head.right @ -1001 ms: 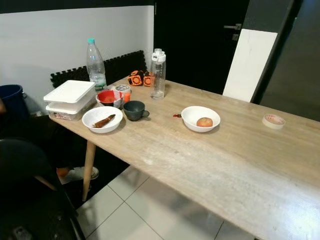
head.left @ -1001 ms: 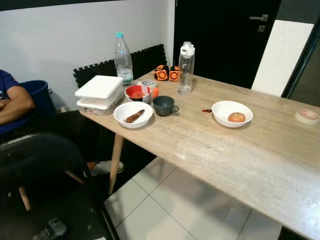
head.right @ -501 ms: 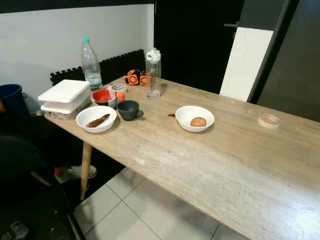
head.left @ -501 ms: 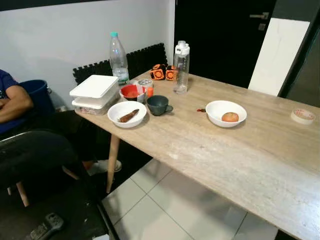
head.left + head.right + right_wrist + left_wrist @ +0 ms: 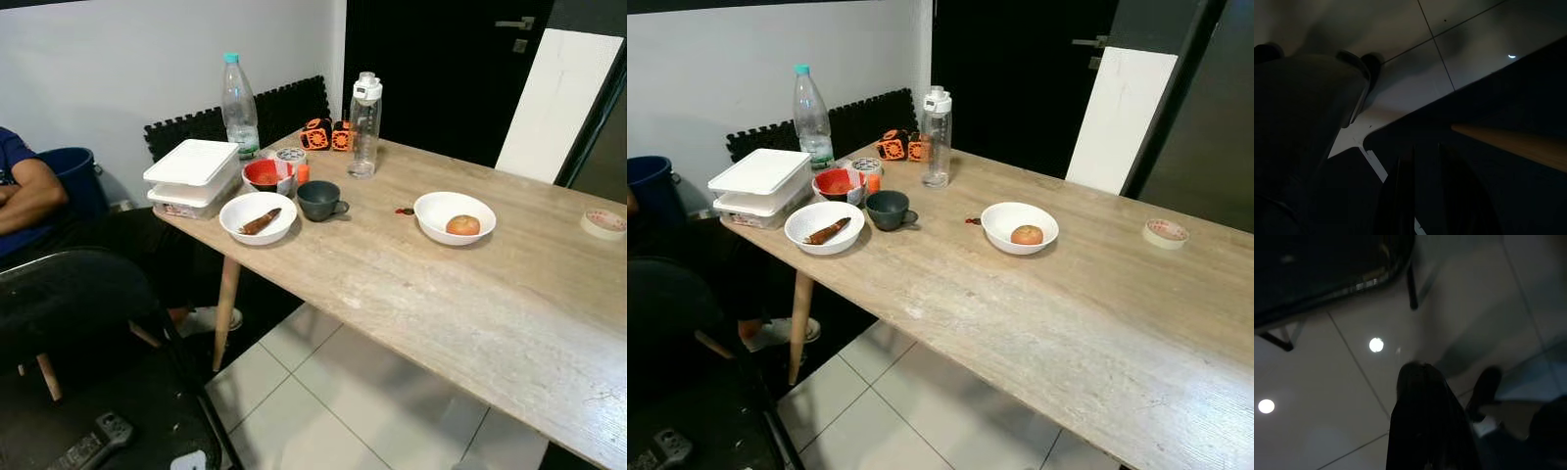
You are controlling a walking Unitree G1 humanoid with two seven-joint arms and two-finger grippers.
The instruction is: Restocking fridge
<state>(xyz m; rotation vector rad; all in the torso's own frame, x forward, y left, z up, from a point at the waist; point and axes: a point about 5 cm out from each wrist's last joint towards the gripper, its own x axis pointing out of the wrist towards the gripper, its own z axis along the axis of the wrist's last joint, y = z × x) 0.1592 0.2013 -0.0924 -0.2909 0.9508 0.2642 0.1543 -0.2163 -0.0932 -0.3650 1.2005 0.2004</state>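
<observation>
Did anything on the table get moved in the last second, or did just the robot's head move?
Just the view shifted a little, so the camera moved. Nothing was picked up or let go. The white bowl with the fruit, the dark cup, the bowl with the brown stick, the two bottles and the white boxes keep the same places relative to each other on the table.

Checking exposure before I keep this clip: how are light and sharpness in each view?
Eye views: evenly lit, sharp, slight glare on the table. Left wrist view: dark and blurred, lamp reflections on the floor. Right wrist view: very dark, mostly shadow.
</observation>
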